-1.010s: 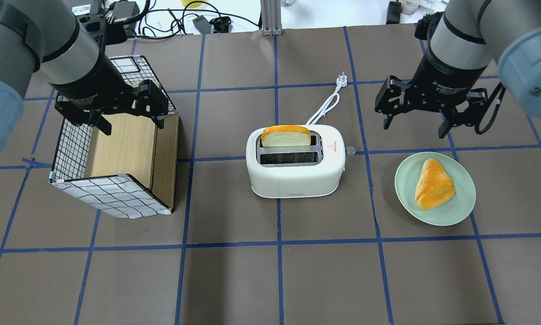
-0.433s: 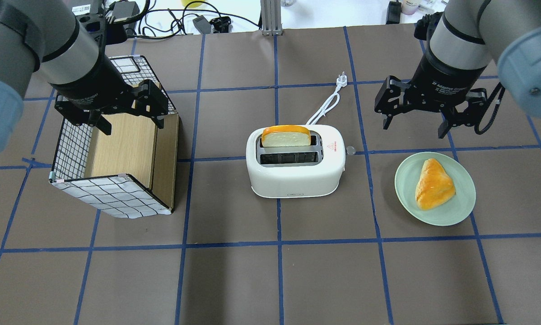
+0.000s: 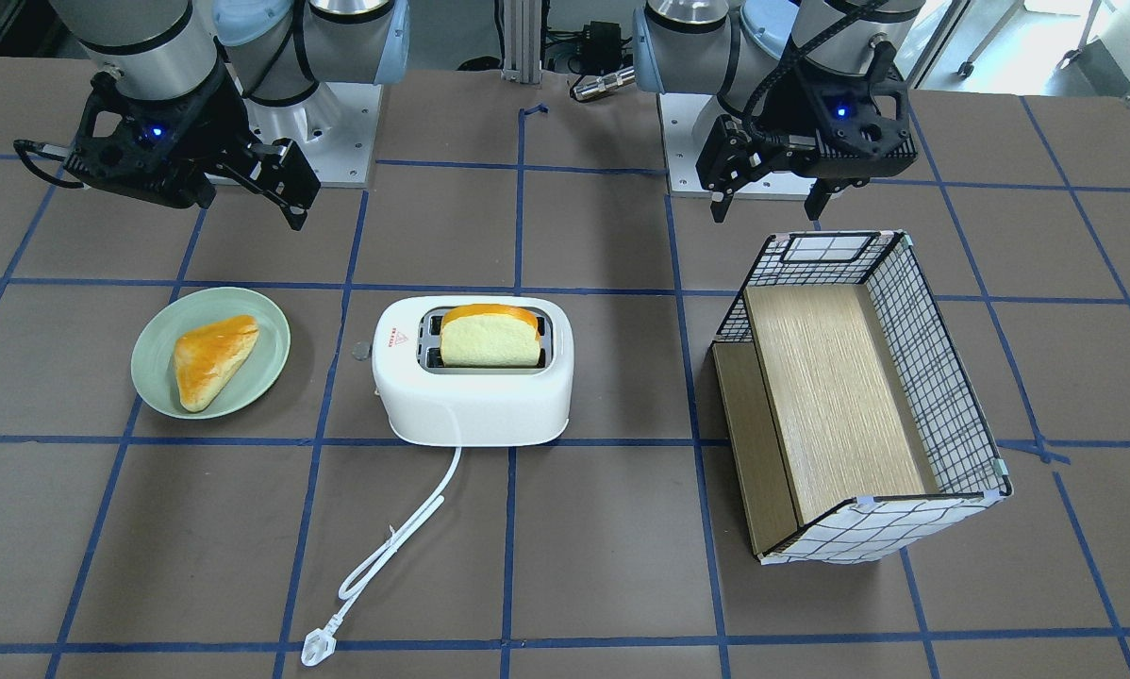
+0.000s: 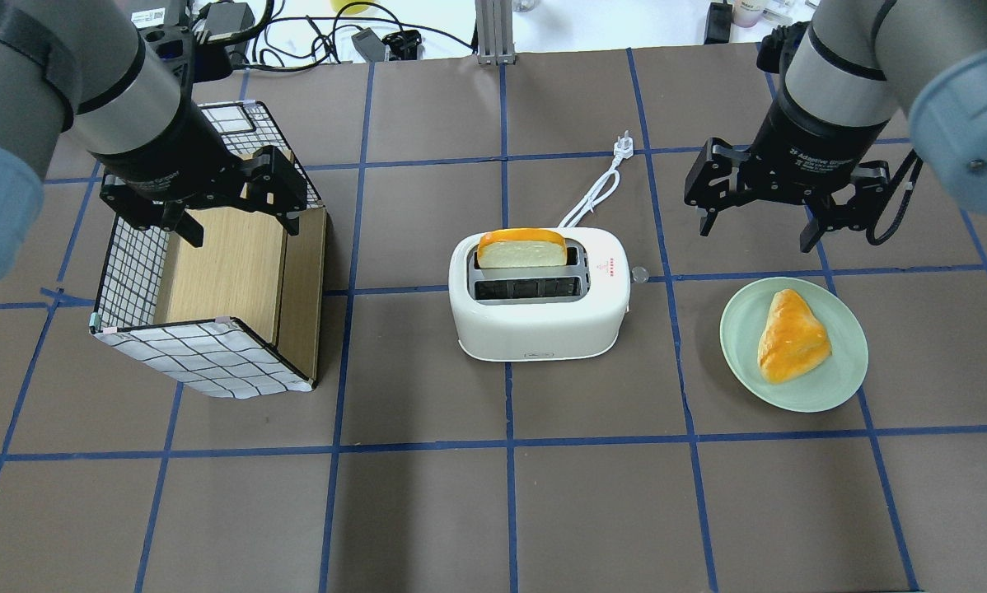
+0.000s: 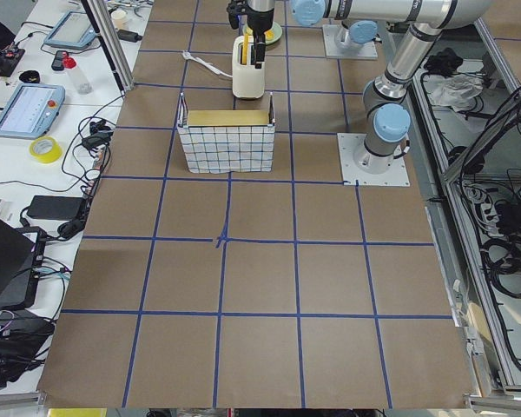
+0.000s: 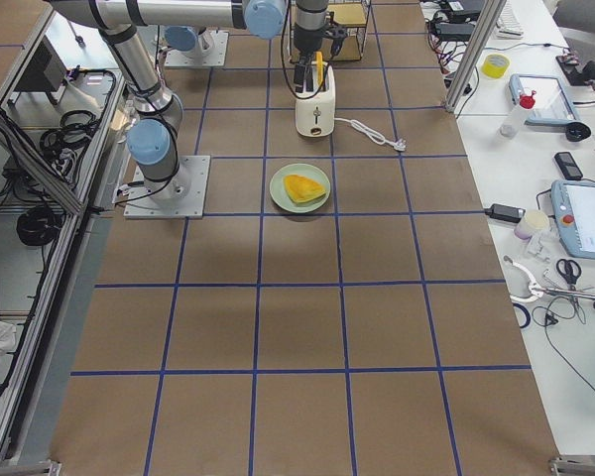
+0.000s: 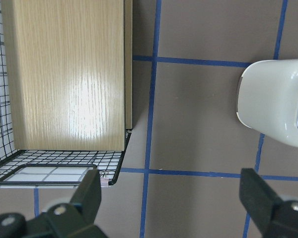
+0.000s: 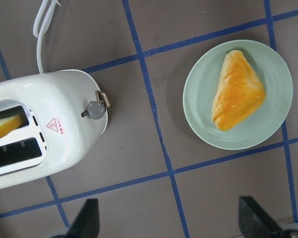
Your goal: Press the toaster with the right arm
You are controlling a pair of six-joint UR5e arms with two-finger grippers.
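Right tool (image 4: pixel 755 236) hovering, spread apart, empty, far side of green plate (image 4: pixel 736 346), right of toaster (image 4: pixel 539 325); left tool (image 4: pixel 242 232) apart at basket (image 4: pixel 205 358) edge.

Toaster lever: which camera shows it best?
Right wrist-mounted: the lever is large and unobstructed on the toaster. Overhead and front-facing show a tiny knob; left wrist shows only the opposite end; side views are too small.

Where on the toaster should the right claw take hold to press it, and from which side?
The small grey lever knob jutting from the toaster's end facing the green plate. Probably come from above: it sticks out sideways, clear of the body.
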